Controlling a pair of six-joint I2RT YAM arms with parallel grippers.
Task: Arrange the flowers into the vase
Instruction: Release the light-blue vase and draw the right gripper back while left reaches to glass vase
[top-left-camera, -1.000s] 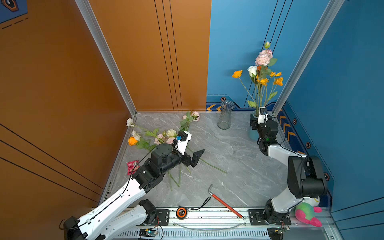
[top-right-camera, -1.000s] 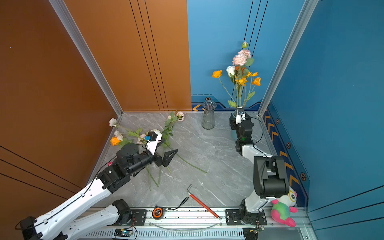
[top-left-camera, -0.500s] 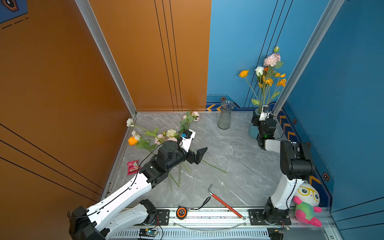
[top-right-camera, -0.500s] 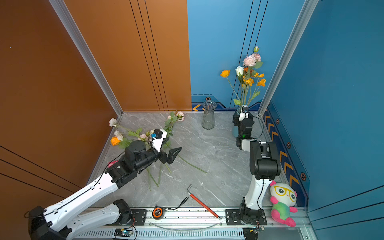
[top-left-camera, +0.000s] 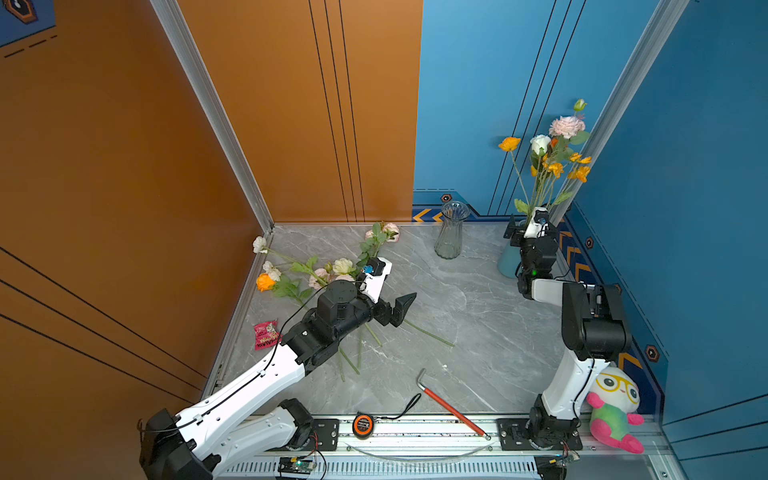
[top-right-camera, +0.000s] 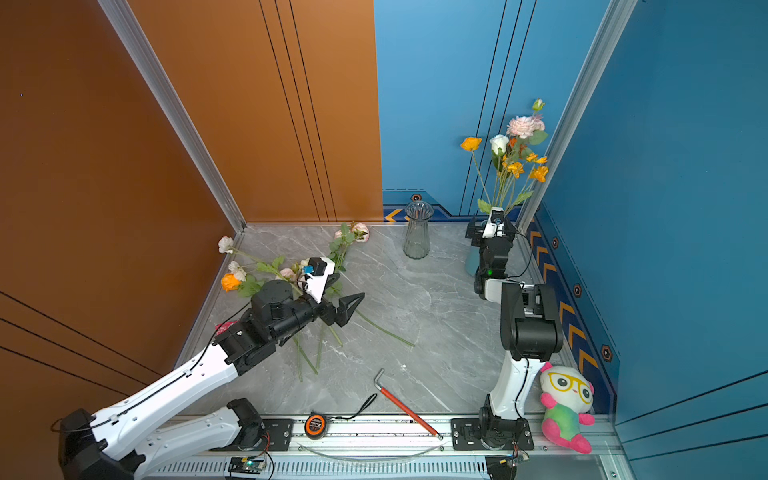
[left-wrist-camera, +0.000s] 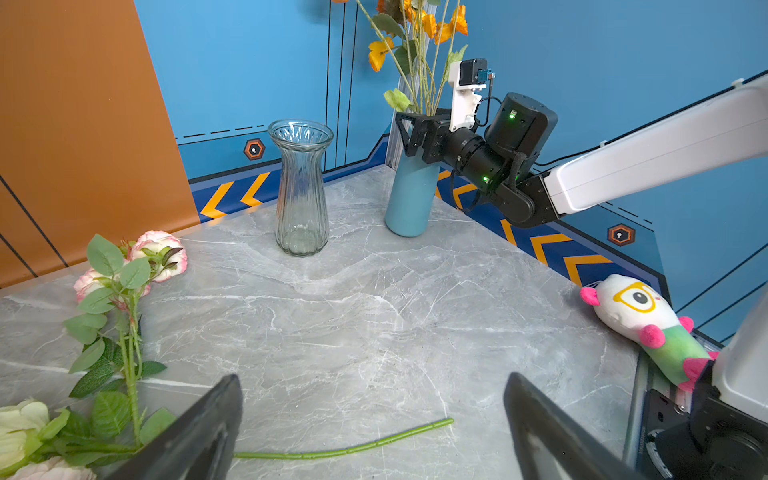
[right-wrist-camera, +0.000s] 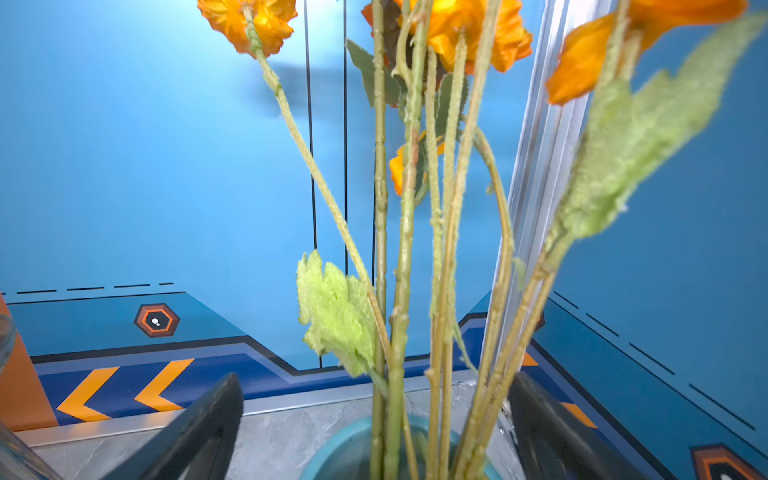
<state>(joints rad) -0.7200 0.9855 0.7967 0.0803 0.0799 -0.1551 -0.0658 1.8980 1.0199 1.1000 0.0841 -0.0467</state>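
A bunch of flowers (top-left-camera: 552, 162) (top-right-camera: 515, 162) with orange, white and pink blooms stands upright in a blue vase (top-left-camera: 508, 262) (left-wrist-camera: 409, 199) in the back right corner. My right gripper (top-left-camera: 528, 235) (right-wrist-camera: 376, 378) is open just above the vase rim (right-wrist-camera: 332, 453), one finger on each side of the stems, not pressing them. More flowers (top-left-camera: 328, 270) (left-wrist-camera: 133, 266) lie loose on the table at the left. My left gripper (top-left-camera: 395, 299) (left-wrist-camera: 372, 378) hovers open over their stem ends, one green stem (left-wrist-camera: 345, 449) lying on the table far below its fingers.
An empty clear glass vase (top-left-camera: 451, 232) (left-wrist-camera: 301, 187) stands at the back middle. A red-handled hex key (top-left-camera: 451, 405) and a tape measure (top-left-camera: 362, 424) lie near the front rail. A plush toy (top-left-camera: 615, 407) sits at the front right, and a pink packet (top-left-camera: 266, 334) lies at the left edge.
The right arm reached toward the back corner and the bunch sank lower into the blue vase; its jaws then spread off the stems. The left gripper shifted slightly back and right, still open.
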